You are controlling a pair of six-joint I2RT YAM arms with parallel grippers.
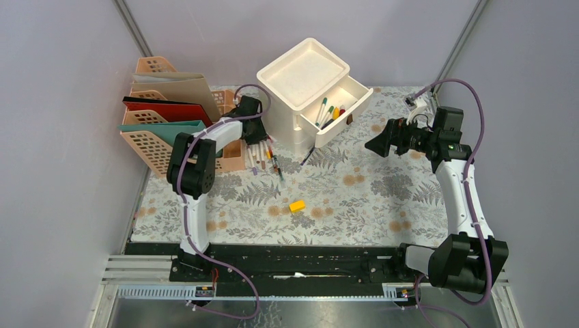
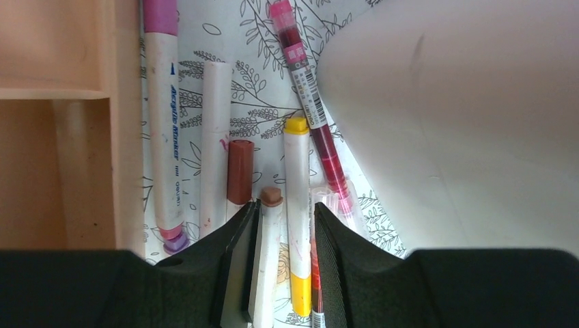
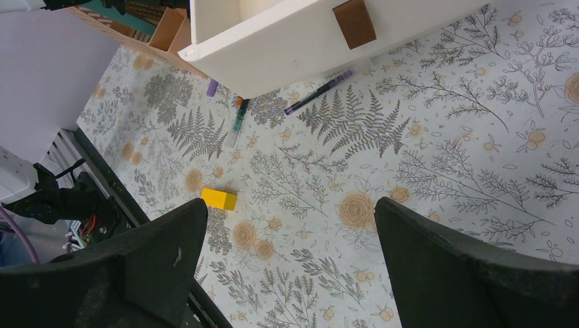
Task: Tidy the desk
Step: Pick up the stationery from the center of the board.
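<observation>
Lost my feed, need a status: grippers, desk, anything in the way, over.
Left gripper jaws straddling brown-tipped white marker and yellow-capped white marker, grip unclear. Right gripper open, empty, above fern-print cloth desk. Loose pens beside white drawer box; small yellow block mid-desk.

Desk (image 1: 410, 205): pale cloth, grey ferns, tan flowers.
Under left gripper (image 2: 283, 212): markers lying side by side on cloth. Small brown-capped marker (image 2: 272, 198) and yellow-capped marker (image 2: 297, 205) between its fingers. Purple-ended marker (image 2: 164, 123) on file-rack side, red pen (image 2: 311, 102) on drawer-box side.
Peach file rack (image 1: 153, 140) and white drawer box (image 1: 300, 75) flank that gripper.
Ahead of right gripper (image 3: 290, 205): purple pen (image 3: 319, 92) nearest, by drawer box, yellow block and green pen farther.
</observation>
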